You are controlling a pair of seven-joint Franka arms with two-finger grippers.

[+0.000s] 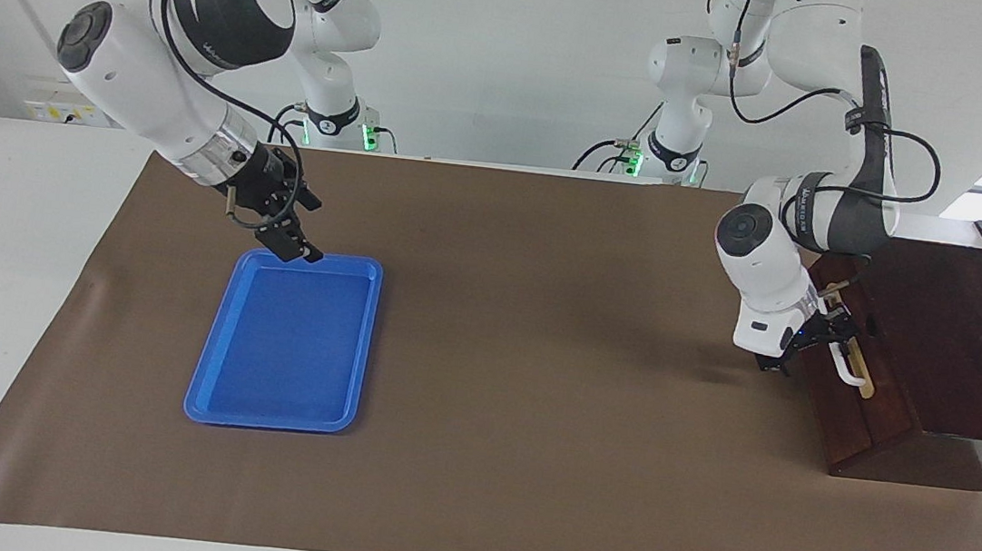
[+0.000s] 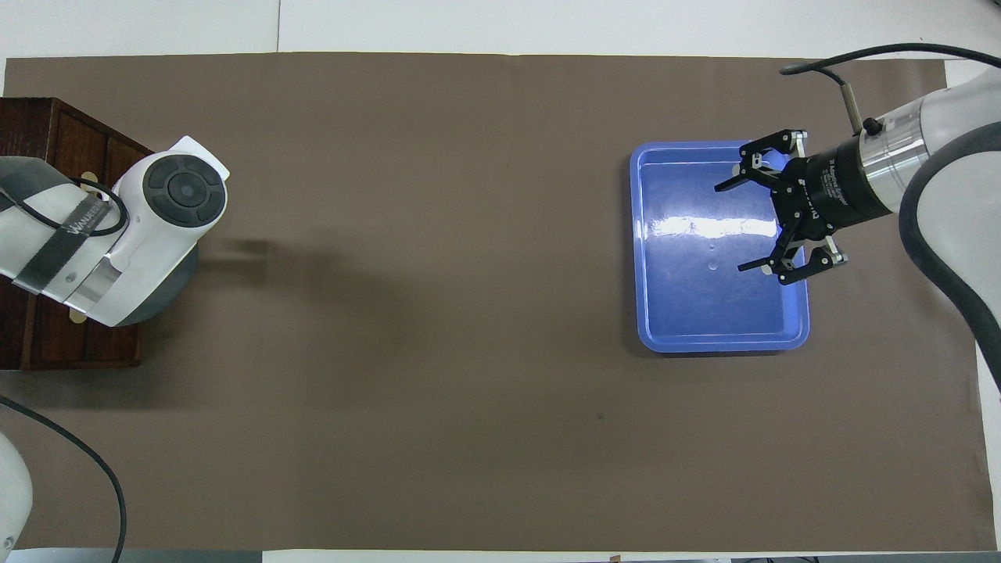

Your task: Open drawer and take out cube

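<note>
Clock set on the overhead view, 12 o'clock pointing away from the robots, dial centred on the brown mat (image 2: 469,313).

Starting nearest the robots: plain mat from 5 to 7 o'clock.

Further out, at 9 o'clock, at the left arm's end of the table: dark wooden box (image 1: 958,343) standing on the mat's edge, its front turned toward 3 o'clock. Drawer (image 1: 860,415) sitting flush in that front, shut, with the white handle (image 1: 851,366) on its tan strip. Interior unseen, so contents cannot be told; cube out of sight in both views. Left gripper (image 1: 783,361) low in front of the drawer, just beside the handle, hidden under its own wrist from overhead. It stands wide open; cannot tell whether it touches the handle.

At 3 o'clock, toward the right arm's end and well apart from the box: blue tray (image 2: 635,234) lying flat on the mat, long sides running 12 to 6. Whole floor showing as bare blue with a streak of glare. Right gripper (image 2: 731,228) hanging over the tray, in the facing view above the end nearer the robots, tilted, spread wide, gripping nothing.

Farthest out, from 10 to 2 o'clock: mat again, then the white table (image 2: 547,23) at its edge.
</note>
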